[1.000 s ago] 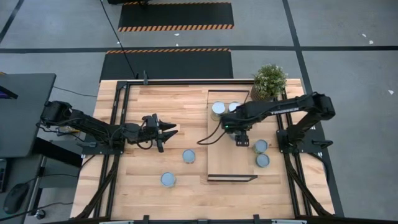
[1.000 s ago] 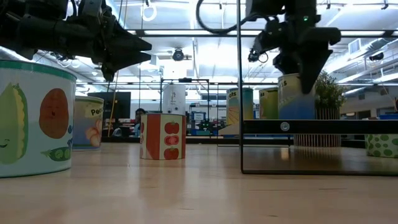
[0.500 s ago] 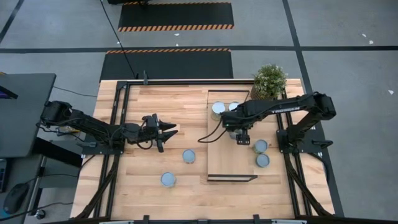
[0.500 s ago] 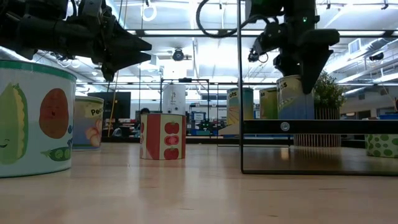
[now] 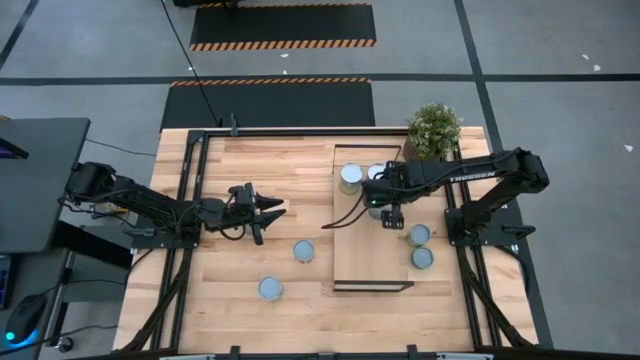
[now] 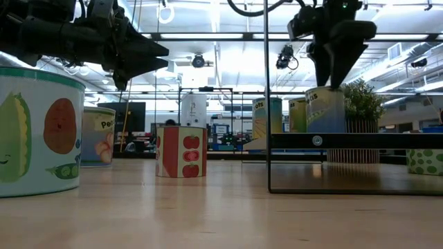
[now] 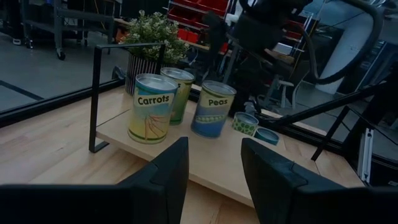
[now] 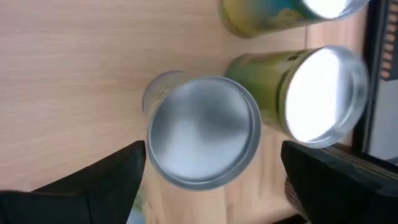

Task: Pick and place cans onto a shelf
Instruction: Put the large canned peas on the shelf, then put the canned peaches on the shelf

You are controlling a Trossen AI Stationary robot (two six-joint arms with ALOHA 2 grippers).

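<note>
Just-placed can: a small cylindrical tin with a pale silvery round top and a blue-green "Peas" label [image 7: 209, 109] stands upright on the shelf, third in a cluster at the upper centre of the high view. In the earlier low views the right gripper's fingers were down around it; now they are above its top.

Neighbouring cans: the yellow "Carrots" tin [image 7: 148, 108] and a green-labelled tin [image 7: 176, 94] stand just beside it, toward the plant end of the board.

Shelf: a long, narrow light-wood board on a thin black metal frame [image 5: 361, 262], right of centre in the high view; most of its length is bare.

Right gripper: [image 6: 335, 68] hangs directly over the peas tin, raised since half a second ago, fingers spread apart and holding nothing; the right wrist view looks straight down on the silvery lid between them.

Meaning: this placement looks finished, three cans shelved.

Cans left: two silver-topped tins on the table at lower centre [image 5: 303, 251] [image 5: 270, 289], and two standing just right of the shelf [image 5: 419, 235] [image 5: 422, 258].

Left gripper: [image 5: 268, 213] waits above the table at centre left, fingers apart, empty.

Plant: a potted green plant [image 5: 433, 129] stands at the table's upper right corner.
</note>
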